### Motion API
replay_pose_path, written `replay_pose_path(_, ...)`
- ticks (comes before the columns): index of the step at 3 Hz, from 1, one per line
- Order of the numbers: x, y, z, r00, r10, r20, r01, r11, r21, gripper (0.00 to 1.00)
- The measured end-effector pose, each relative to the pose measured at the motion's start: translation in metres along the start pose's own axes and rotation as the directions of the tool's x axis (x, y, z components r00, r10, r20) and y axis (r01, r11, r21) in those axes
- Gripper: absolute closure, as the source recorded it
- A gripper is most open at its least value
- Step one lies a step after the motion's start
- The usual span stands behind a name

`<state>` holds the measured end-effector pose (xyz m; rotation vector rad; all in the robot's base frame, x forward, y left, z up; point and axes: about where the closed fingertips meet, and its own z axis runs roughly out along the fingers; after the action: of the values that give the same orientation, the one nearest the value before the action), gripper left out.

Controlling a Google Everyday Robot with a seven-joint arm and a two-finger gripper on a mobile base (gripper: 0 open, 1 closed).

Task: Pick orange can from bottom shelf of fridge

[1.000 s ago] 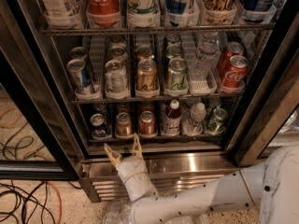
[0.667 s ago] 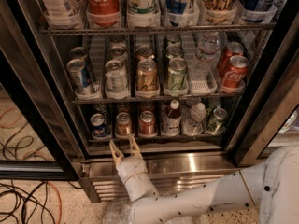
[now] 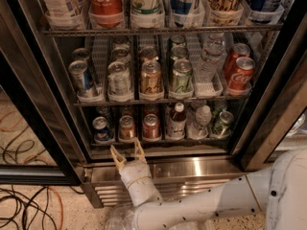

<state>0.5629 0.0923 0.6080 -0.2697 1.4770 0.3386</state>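
gripper (image 3: 126, 148), fingers spread, sits just below the orange can (image 3: 126, 127), which stands between blue can (image 3: 100, 128) and redder can (image 3: 151, 126).

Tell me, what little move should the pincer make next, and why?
Probably ease the pincer up and forward a little, toward the orange can. It hangs open just below the bottom shelf, under that can, not touching it. A blue can and a redder can stand close on either side, so a straight approach seems safest.
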Motion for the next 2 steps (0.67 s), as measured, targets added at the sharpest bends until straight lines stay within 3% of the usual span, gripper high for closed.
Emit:
replay_pose_path(1,0.000,-0.002,0.002,1.000,-0.003,0.002,0.003,1.0000,0.006,0.33)
replay_pose_path(2,-0.007,-0.016,0.024,1.000,-0.016,0.020,0.016,0.9996,0.024,0.32)
